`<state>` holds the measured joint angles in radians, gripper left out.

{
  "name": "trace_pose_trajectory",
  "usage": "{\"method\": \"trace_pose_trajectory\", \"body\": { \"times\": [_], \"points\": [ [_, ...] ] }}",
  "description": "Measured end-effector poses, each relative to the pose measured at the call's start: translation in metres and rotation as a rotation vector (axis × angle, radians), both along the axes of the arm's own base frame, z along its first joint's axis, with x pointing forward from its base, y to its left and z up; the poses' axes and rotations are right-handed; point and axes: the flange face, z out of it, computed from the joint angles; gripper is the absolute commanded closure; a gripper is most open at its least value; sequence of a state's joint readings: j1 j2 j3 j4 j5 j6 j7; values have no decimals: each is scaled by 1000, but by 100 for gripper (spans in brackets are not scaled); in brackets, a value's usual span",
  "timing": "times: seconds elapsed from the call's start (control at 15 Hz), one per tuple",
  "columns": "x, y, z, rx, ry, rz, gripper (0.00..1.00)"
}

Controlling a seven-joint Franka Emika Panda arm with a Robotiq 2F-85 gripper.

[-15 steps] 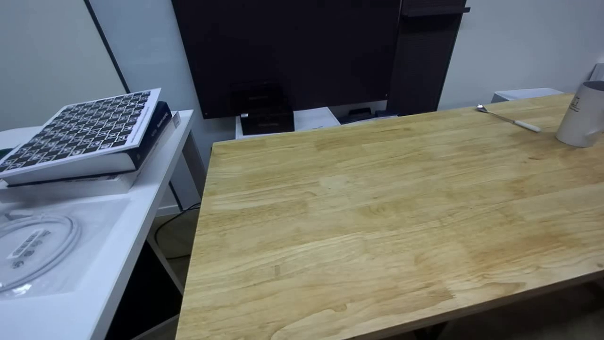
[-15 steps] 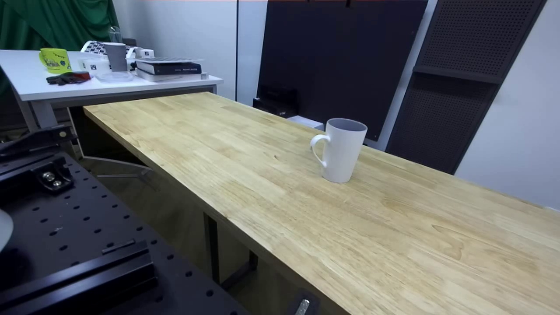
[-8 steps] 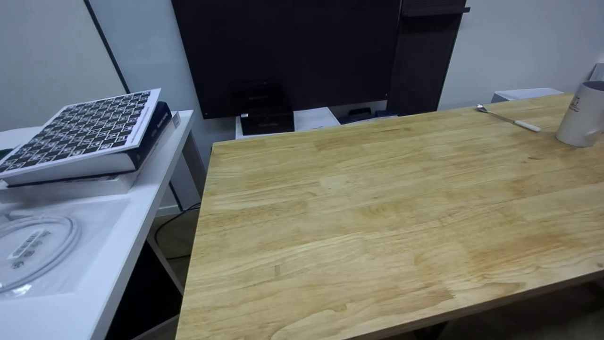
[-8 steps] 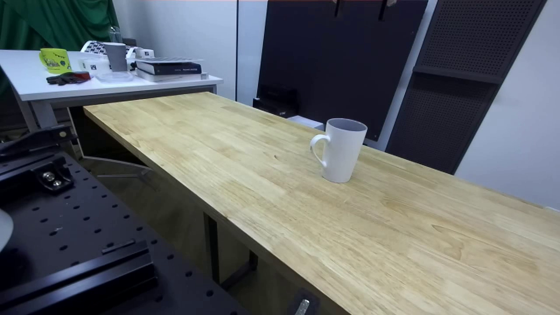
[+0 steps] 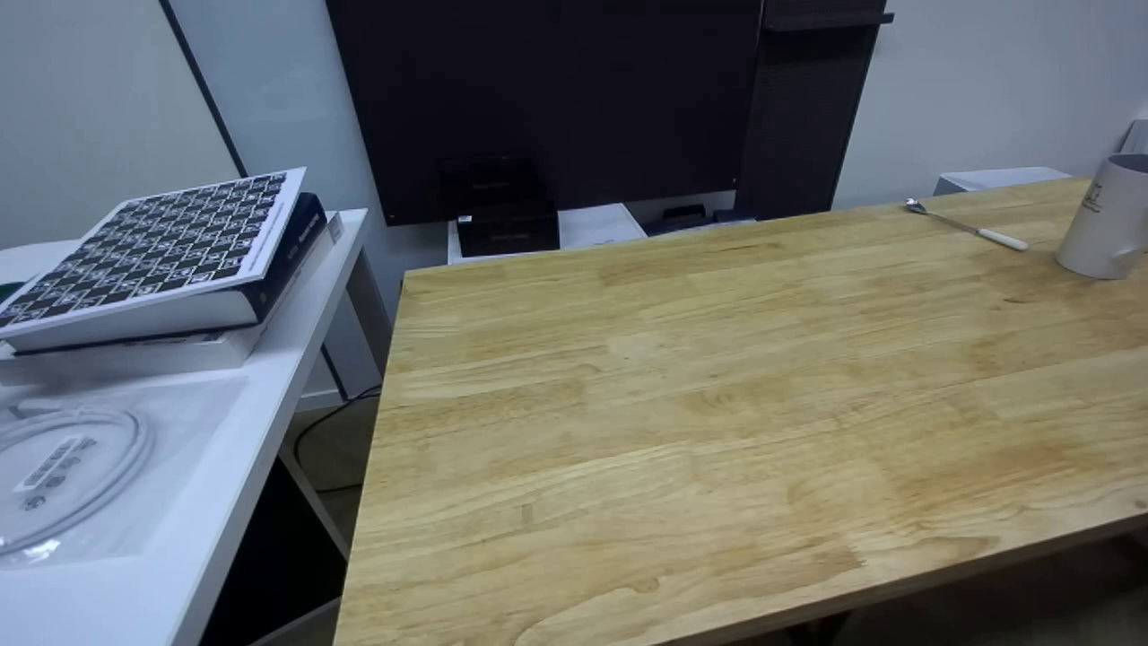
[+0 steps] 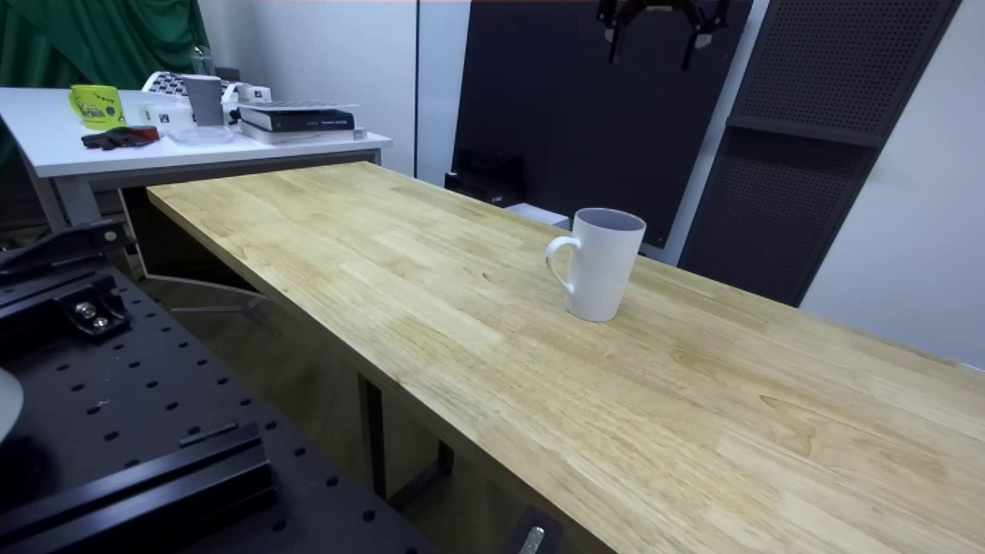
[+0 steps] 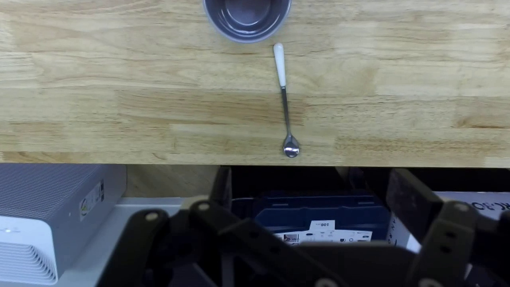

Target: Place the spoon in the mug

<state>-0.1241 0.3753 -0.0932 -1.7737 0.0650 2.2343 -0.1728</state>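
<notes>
The mug is pale grey-white with a handle and stands upright on the wooden table. It also shows at the right edge of an exterior view, and partly from above in the wrist view. The spoon, with a white handle and metal bowl, lies flat on the table beside the mug. Its handle end is near the mug and its bowl near the table edge. It also shows in an exterior view. My gripper is open and empty, high above the table. In the wrist view its fingers appear beyond the table edge.
The wooden table has a long edge close to the spoon's bowl. In the wrist view, a blue case and a white appliance are below the table edge. A white side table holds books. A dark board stands behind.
My gripper has come down and to the right in an exterior view, from only its fingertips showing to both fingers showing. The mug and spoon have not moved.
</notes>
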Motion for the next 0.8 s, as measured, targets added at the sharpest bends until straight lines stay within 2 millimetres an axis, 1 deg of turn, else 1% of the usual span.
{"method": "trace_pose_trajectory", "body": {
  "times": [0.13,0.6,0.8],
  "points": [
    [2,0,-6,0,6,3,0],
    [2,1,-6,0,5,4,0],
    [2,3,-9,0,10,10,0]
  ]
}}
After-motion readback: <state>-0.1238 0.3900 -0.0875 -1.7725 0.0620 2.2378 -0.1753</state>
